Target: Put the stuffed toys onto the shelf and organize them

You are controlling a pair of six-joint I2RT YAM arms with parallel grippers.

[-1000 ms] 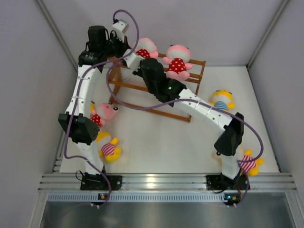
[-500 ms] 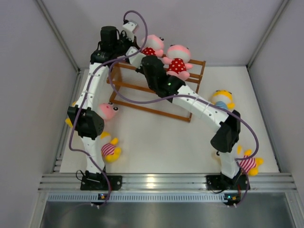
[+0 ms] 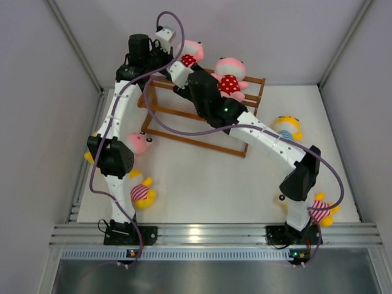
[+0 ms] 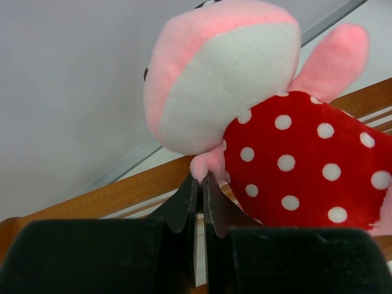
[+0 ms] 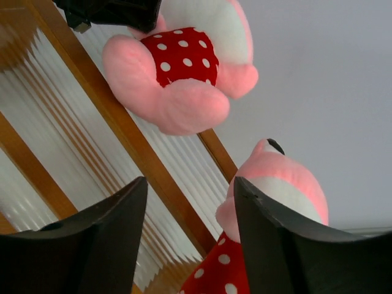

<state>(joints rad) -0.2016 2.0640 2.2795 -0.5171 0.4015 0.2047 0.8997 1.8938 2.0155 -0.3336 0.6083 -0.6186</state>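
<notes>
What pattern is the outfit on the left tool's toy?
Red with white dots on the pink toy, clearest in the left wrist view.

Bright, even overhead light, soft shadows; near fingers (image 5: pixel 92 245) slightly blurred.

Shelf (image 3: pixel 162 101), toys (image 3: pixel 142 195) on white table (image 3: pixel 208 184)

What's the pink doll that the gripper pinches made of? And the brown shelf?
The pink doll looks like soft plush fabric: fuzzy matte surface, puffy rounded limbs. The shelf seems to be wood, orange-brown with a smooth, maybe varnished finish and faint grain.
</notes>
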